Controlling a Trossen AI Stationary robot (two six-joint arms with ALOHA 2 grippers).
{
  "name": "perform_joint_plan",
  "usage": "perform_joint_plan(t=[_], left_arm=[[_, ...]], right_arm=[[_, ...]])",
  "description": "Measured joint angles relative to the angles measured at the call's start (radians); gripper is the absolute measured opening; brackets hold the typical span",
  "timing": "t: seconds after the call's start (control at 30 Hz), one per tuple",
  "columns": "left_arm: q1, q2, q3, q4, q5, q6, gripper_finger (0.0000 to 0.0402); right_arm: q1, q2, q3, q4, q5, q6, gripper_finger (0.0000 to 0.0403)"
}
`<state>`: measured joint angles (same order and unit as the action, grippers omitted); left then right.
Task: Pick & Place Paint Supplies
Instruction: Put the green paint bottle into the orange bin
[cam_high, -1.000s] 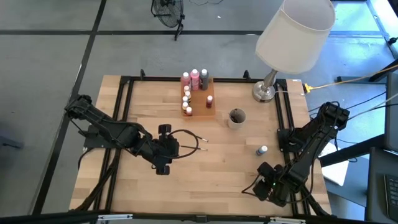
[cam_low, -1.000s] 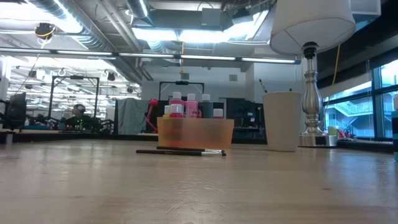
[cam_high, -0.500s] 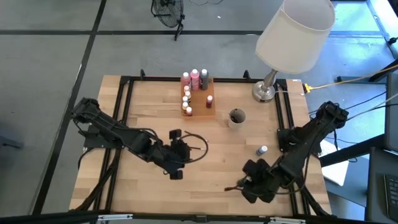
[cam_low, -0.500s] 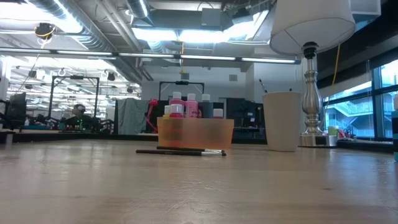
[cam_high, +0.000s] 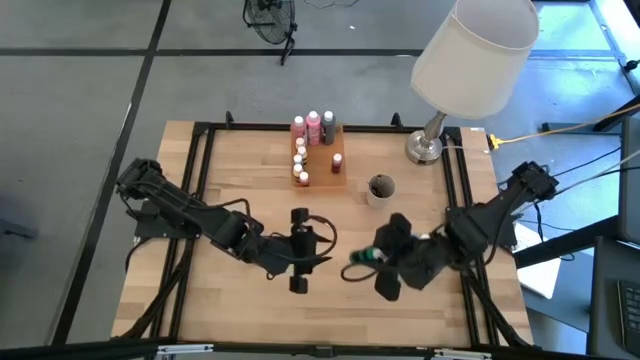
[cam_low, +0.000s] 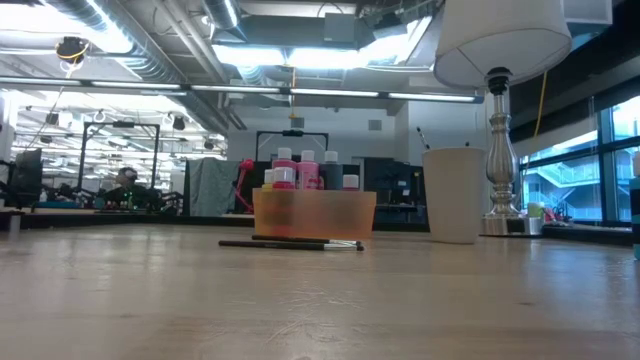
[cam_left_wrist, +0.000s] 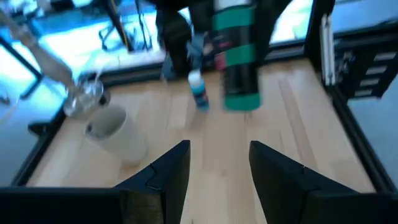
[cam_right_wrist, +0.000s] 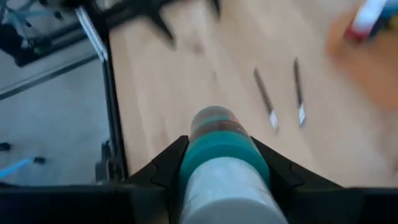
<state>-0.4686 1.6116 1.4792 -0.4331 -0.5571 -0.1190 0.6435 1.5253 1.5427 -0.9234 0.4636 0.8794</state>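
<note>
We see the tray (cam_high: 322, 160) at the tabletop's (cam_high: 250, 190) far middle, the cup (cam_high: 380, 189) right of it, the lamp (cam_high: 428, 145) behind the cup, and two paintbrushes (cam_low: 290, 243) before the tray.

Green paint bottle (cam_right_wrist: 222, 163) between jaws, two paintbrushes (cam_right_wrist: 283, 93) beyond.

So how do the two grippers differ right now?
The right gripper is shut on a white-capped paint bottle; the left gripper stands open with nothing between its fingers. The right one sits near the cup, the left near mid-table. Both hang above the wooden table.
</note>
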Motion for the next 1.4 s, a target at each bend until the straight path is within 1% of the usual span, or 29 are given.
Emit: perform_joint_plan(t=[0.07, 0.13, 0.2, 0.33, 0.47, 0.7, 0.97, 1.1, 1.2, 1.3, 1.4], left_arm=[[0.001, 0.004, 0.000, 0.044, 0.010, 0.033, 0.0162], [0.007, 0.011, 0.000, 0.081, 0.026, 0.036, 0.0162], [0.007, 0.013, 0.000, 0.085, 0.030, 0.023, 0.0162], [0.006, 0.011, 0.000, 0.166, 0.011, -0.050, 0.0162], [0.006, 0.004, 0.000, 0.266, 0.022, -0.054, 0.0162], [0.036, 0.005, 0.000, 0.272, 0.014, -0.142, 0.0162], [0.069, 0.005, 0.000, 0.196, 0.021, -0.195, 0.0162], [0.083, 0.005, 0.000, 0.177, 0.061, -0.201, 0.0165], [0.094, 0.005, 0.000, 0.144, 0.067, -0.222, 0.0173], [0.115, 0.006, 0.000, 0.129, 0.123, -0.277, 0.0188], [0.133, 0.006, 0.000, 0.129, 0.165, -0.288, 0.0203]], right_arm=[[-0.025, 0.000, 0.039, 0.000, 0.011, -0.063, 0.0135], [-0.047, 0.000, 0.069, 0.003, 0.012, -0.111, 0.0135], [-0.064, -0.001, 0.086, 0.004, 0.012, -0.148, 0.0135], [-0.085, 0.000, 0.089, -0.015, 0.008, -0.167, 0.0135], [-0.101, 0.000, 0.089, -0.010, 0.007, -0.183, 0.0135], [-0.116, 0.000, 0.089, 0.015, 0.007, -0.211, 0.0135], [-0.120, 0.000, 0.089, 0.013, 0.004, -0.215, 0.0135], [-0.120, 0.000, 0.089, 0.011, 0.004, -0.223, 0.0135], [-0.120, 0.000, 0.089, 0.011, 0.004, -0.234, 0.0135], [-0.122, 0.000, 0.089, 0.011, 0.004, -0.239, 0.0135], [-0.128, 0.000, 0.089, 0.009, 0.004, -0.241, 0.0134]])
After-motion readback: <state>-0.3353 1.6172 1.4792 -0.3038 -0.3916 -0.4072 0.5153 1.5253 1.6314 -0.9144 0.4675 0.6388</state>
